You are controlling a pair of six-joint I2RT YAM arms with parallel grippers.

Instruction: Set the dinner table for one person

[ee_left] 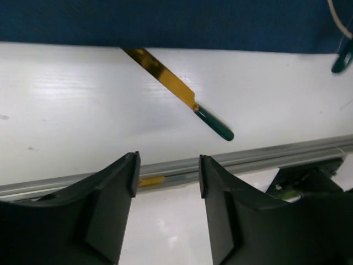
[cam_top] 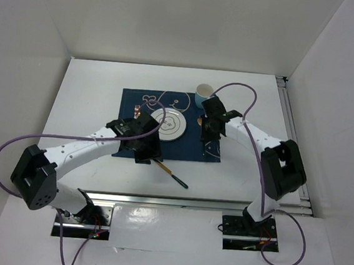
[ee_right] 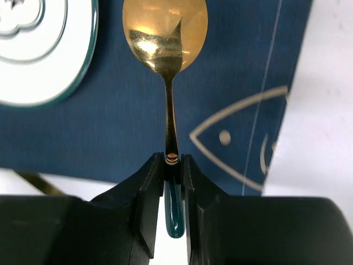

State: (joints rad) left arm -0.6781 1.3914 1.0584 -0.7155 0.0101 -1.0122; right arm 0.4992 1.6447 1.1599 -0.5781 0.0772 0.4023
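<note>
White dinner table (cam_top: 87, 86); navy placemat (cam_top: 188, 149) with white line drawings; white plate (cam_top: 171, 126), green rings; gold spoon (ee_right: 165, 33) and knife (ee_left: 182, 91), green handles.

Overhead view faces down at dinner table (cam_top: 86, 99); close wrist views perhaps share placemat (cam_top: 185, 147).

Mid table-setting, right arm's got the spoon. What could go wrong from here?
1. The right fingers pinch the spoon at one narrow spot of its handle; it may pivot or slip when lowered.
2. The knife lies slanted on the table, blade tip at the placemat edge; the open left fingers might drag the mat grabbing it.
3. The cup stands close by the right fingers; a swing could tip it.
</note>
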